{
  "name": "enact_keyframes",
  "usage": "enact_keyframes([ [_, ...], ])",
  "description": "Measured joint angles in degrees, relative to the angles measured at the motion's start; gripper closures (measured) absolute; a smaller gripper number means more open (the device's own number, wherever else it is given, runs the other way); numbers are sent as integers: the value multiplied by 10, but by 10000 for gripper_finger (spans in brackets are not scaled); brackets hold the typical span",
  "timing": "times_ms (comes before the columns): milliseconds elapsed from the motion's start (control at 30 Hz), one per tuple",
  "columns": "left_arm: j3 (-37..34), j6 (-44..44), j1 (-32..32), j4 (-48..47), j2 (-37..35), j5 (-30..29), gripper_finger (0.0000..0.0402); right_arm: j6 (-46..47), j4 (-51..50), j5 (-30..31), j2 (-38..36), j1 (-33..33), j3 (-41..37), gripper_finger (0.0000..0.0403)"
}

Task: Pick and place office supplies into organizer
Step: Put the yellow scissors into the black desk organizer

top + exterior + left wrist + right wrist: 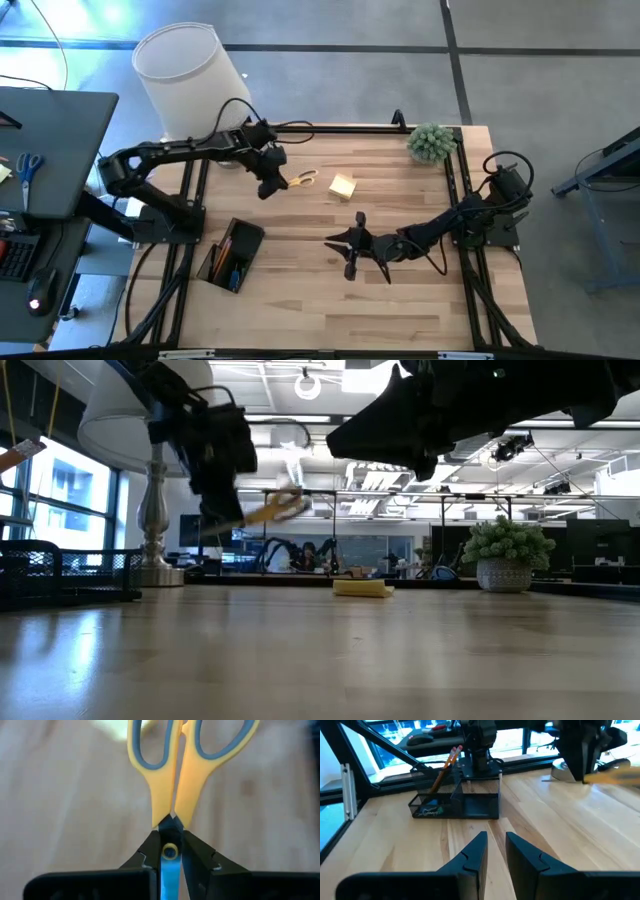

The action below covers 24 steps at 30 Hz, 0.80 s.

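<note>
Left end effector clamped on yellow-handled scissors held above the desk, right end effector slightly apart, empty, facing organizer, sticky-note pad nearby.

From above you look straight down on the whole counter. Your low camera sits at counter height, facing level into the room. Each wrist camera looks forward past its own tool, the left very close; the right also shares the organizer with the overhead view.
</note>
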Motion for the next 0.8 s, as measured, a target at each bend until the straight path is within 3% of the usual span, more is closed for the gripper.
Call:
enact_keyframes([
  [167, 0, 11, -4, -9, -51, 84, 358, -49, 3, 1, -15, 0, 0, 341],
  [467, 1, 8, -71, -8, -113, 178, 354, -286, 18, 67, -116, -16, 0, 336],
  [633, 1, -26, -140, -6, -122, 156, 354, -411, 53, -54, -151, -38, 11, 301],
  [800, 1, -53, -198, -3, -121, 120, 353, -410, -78, -104, -114, -54, 98, 239],
])
